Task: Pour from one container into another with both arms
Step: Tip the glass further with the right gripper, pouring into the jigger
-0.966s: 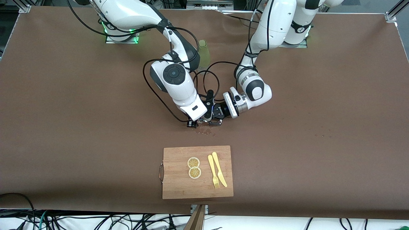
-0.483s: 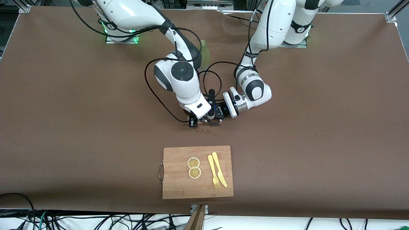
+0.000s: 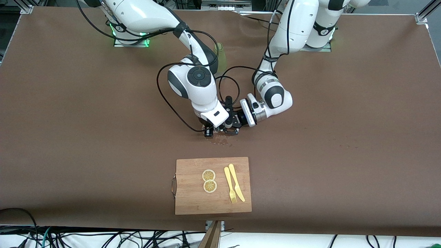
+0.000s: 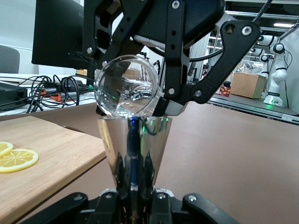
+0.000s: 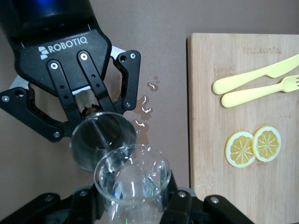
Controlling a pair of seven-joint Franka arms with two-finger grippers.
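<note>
From the front, we meet mid-table, farther from the camera than the cutting board (image 3: 213, 185). The left wrist view shows our left gripper (image 4: 134, 205) clamping the jigger (image 4: 134, 149), the glass cup (image 4: 127, 86) tipped above. The right wrist view shows our right gripper (image 5: 133, 205) clenching that cup; spilled drops (image 5: 142, 112) suggest pouring underway

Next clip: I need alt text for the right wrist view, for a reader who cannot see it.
The right gripper holds a small clear glass cup tipped against the rim of a steel jigger, which the left gripper grips over the brown table. Spilled droplets lie beside them, next to a wooden cutting board with two lemon slices, a yellow knife and a fork.
</note>
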